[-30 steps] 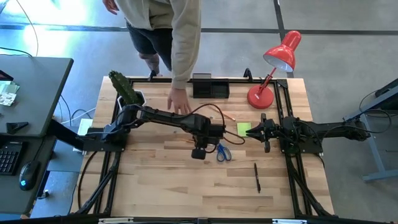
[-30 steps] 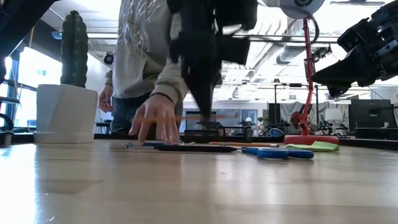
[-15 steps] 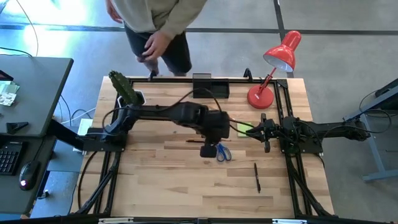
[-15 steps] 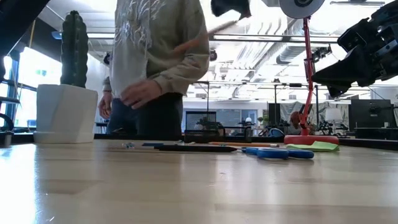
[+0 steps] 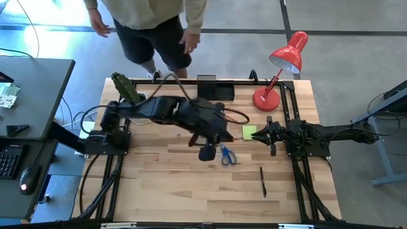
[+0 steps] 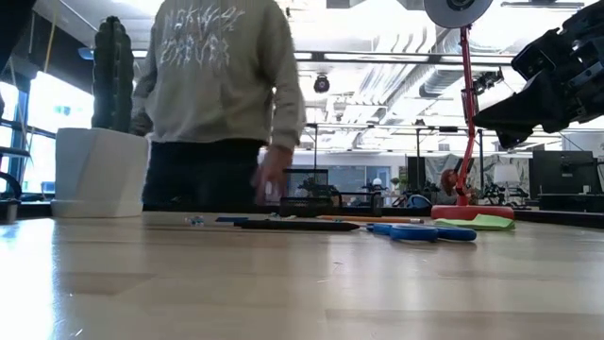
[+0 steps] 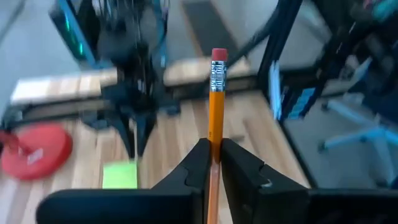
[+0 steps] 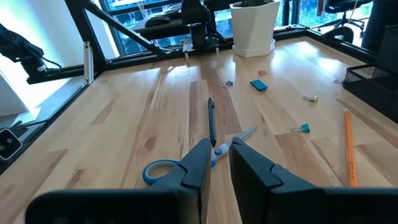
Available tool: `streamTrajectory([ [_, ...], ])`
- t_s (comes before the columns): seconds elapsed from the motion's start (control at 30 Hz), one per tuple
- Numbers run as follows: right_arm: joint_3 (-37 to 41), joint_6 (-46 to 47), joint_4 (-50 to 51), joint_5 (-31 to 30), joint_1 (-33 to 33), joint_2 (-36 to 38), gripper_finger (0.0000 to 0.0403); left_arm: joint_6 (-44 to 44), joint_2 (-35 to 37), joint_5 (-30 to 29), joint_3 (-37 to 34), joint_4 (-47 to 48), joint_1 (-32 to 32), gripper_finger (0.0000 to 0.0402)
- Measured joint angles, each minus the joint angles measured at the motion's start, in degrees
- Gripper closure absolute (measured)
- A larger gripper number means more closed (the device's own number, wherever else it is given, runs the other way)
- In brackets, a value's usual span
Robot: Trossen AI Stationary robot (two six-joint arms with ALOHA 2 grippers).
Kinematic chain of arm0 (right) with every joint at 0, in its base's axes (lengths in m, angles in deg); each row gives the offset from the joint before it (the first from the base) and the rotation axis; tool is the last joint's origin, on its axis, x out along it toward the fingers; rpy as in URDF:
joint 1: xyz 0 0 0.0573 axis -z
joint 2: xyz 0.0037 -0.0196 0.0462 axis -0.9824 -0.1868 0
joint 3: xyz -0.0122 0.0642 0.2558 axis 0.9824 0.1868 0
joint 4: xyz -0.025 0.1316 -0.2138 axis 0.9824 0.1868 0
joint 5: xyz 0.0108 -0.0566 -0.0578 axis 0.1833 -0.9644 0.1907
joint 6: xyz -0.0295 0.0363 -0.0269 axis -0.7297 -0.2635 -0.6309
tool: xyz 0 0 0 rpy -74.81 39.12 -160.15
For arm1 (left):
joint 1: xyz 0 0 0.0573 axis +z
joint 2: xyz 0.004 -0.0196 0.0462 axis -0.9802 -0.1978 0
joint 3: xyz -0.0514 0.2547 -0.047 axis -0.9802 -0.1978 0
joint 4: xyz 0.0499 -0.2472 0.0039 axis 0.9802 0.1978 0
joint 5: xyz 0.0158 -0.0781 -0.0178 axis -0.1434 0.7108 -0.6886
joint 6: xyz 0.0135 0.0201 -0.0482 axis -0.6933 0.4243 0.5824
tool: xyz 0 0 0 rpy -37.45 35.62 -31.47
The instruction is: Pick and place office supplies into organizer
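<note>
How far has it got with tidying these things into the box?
Nothing visibly done yet. In hand: the left claw grips a pencil. Left on the table: scissors, sticky pad, black pen, another pencil. The organizer waits at the far edge.

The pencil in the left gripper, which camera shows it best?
The left wrist view: the pencil stands clamped between the left gripper fingers, eraser end out. The high view shows only one end of it; the low and right wrist views miss it.
</note>
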Motion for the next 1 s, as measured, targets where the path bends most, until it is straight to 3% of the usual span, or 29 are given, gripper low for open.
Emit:
streamTrajectory([
  [0.4, 0.0, 0.0, 0.0, 0.0, 0.0, -0.3, 0.0350, -2.2, 7.2, 1.9, 0.0, -11.6, 0.1, 0.0380],
  [1.0, 0.0, 0.0, 0.0, 0.0, 0.0, -0.3, 0.0350, -3.2, 9.7, 3.5, 0.0, -12.1, 0.0, 0.0382],
])
